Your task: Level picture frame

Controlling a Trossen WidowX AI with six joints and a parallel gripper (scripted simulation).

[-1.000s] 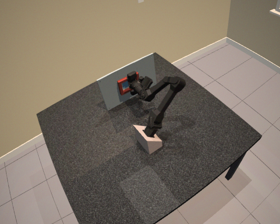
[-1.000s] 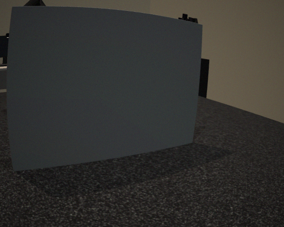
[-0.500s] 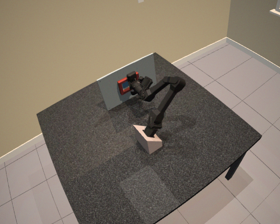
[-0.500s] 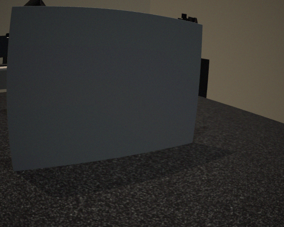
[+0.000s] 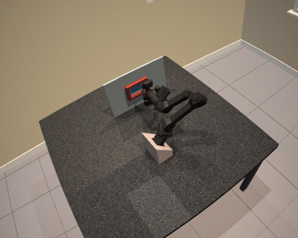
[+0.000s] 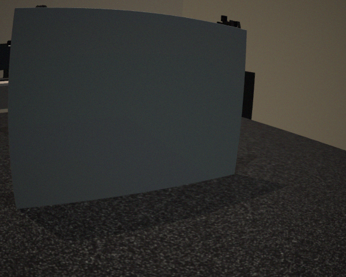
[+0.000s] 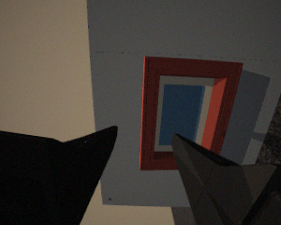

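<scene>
The red picture frame (image 5: 127, 93) (image 7: 151, 112) with a blue picture hangs on the grey board (image 5: 110, 97) (image 6: 122, 104) (image 7: 117, 94). In the top view its top edge looks nearly parallel to the board's top edge; a slight tilt cannot be ruled out. My gripper (image 5: 144, 94) (image 7: 144, 134) is open in front of the frame's right end, with nothing between its fingertips. In the wrist view, turned sideways, one fingertip lies beyond the frame's top edge and the other overlaps the picture near its upper side. The screw and notched strip are hidden. The exterior camera sees only the board's back.
The board stands upright on the dark speckled table (image 5: 92, 158) (image 6: 196, 238). The arm's pale wedge base (image 5: 164, 154) stands in front of it. The arm reaches in from the right. A dark panel (image 6: 248, 95) shows beyond the board in the exterior view.
</scene>
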